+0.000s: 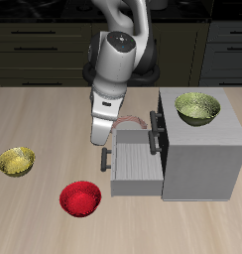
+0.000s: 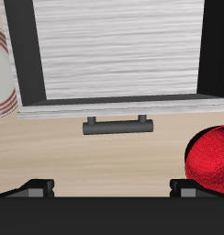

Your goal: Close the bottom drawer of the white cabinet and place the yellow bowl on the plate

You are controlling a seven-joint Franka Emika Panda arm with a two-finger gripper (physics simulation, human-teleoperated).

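The white cabinet [image 1: 202, 159] stands with its bottom drawer [image 1: 135, 167] pulled out. In the wrist view the drawer's hollow inside [image 2: 118, 46] and its dark bar handle [image 2: 118, 125] show. My gripper [image 1: 101, 151] hovers just in front of that handle [image 1: 106, 159], open and holding nothing; its fingertips [image 2: 36, 189] stand wide apart in the wrist view. The yellow bowl [image 1: 17, 161] sits on the table well away from the cabinet. The plate [image 1: 136, 122] lies behind the drawer, partly hidden by my arm, and its rim [image 2: 2, 83] shows in the wrist view.
A red bowl [image 1: 80, 198] [image 2: 211, 156] sits near the table's front edge, close to the drawer's front. A wider greenish-yellow bowl [image 1: 197, 107] rests on the cabinet's top.
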